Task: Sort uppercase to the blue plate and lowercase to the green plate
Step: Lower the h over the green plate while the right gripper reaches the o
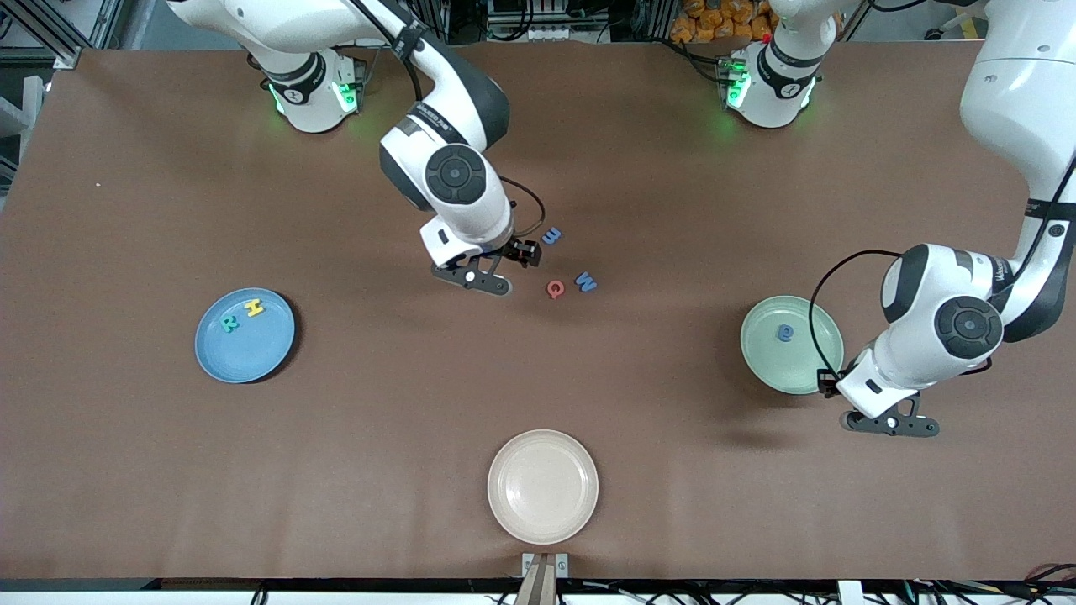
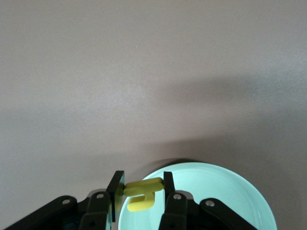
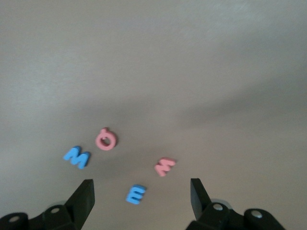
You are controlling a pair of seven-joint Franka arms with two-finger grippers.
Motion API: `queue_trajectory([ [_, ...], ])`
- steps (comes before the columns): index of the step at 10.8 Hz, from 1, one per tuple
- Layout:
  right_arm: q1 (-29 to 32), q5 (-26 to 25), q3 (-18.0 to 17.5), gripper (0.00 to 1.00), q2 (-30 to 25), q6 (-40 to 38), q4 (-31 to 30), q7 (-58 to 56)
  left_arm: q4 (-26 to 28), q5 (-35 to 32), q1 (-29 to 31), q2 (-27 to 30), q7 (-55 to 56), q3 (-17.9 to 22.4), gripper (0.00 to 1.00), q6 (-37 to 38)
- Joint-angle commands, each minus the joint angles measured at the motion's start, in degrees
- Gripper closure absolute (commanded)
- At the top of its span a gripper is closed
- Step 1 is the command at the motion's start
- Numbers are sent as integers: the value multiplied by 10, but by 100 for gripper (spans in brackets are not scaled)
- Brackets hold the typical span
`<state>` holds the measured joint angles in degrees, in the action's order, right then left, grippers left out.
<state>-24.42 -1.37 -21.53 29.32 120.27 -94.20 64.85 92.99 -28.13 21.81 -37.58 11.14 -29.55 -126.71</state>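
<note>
My left gripper [image 2: 142, 184] is shut on a yellow lowercase letter [image 2: 143, 194] and hangs over the rim of the green plate [image 2: 225, 191], at that plate's edge nearer the front camera [image 1: 828, 384]. A blue lowercase letter [image 1: 784, 333] lies in the green plate [image 1: 811, 361]. A teal R [image 1: 229, 322] and a yellow H [image 1: 254, 308] rest in the blue plate [image 1: 244, 357]. My right gripper [image 3: 142, 189] is open over the mid-table letters [image 1: 523, 252]: a small blue lowercase one [image 3: 136, 194], a red w [image 3: 165, 166], a red Q [image 3: 106, 140] and a blue W [image 3: 76, 156].
A cream plate [image 1: 543, 486] lies near the table's front edge, midway between the blue and green plates. Bare brown tabletop [image 1: 378, 420] stretches between the three plates.
</note>
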Motion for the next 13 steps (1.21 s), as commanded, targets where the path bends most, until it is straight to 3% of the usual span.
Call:
queue_trajectory([
  [1, -9, -28, -7, 11, 21, 46, -4, 56, 5, -9, 8, 8, -14, -2, 100, 4],
  [4, -40, -184, -8, 13, 68, 103, -6, 200, 3, -11, 12, -1, -14, 0, 100, 1],
  [5, -44, -208, -8, 13, 83, 116, -5, 214, 3, -11, 15, -7, -14, 0, 100, 0],
  [11, -54, -215, -7, 17, 131, 164, 1, 230, 5, -4, -13, -37, 11, 0, 100, -7],
  [13, -65, -216, -6, 17, 167, 181, 28, 231, 7, -4, -22, -50, 24, 0, 100, -7],
])
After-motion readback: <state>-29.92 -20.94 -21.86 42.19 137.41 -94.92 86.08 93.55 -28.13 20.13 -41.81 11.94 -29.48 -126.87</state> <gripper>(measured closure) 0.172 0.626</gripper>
